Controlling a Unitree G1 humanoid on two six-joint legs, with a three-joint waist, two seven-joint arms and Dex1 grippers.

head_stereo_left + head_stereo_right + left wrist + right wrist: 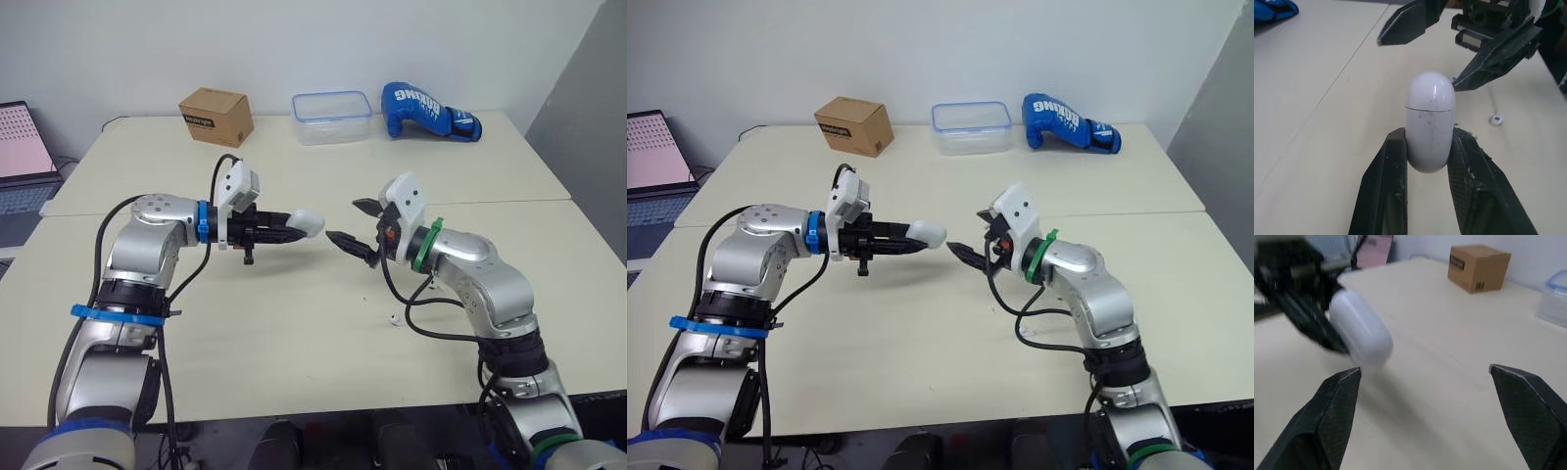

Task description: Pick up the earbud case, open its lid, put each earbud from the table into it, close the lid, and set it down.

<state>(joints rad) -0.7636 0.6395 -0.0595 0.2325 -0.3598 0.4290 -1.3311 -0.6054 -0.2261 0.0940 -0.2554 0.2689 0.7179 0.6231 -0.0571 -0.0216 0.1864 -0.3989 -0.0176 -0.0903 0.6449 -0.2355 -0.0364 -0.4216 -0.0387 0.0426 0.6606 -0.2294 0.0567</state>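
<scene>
Head view: my left hand clamps the case off the bench, right hand spread wide facing it. Left wrist: lid seam closed, an earbud lying beyond the hand. Right wrist: case just ahead; next, I judge, the right hand must pry the lid.

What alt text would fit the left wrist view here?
The left gripper holds a white earbud case, lid closed, above the beige table. The open right gripper faces it, and a small white earbud lies on the table beyond.
</scene>
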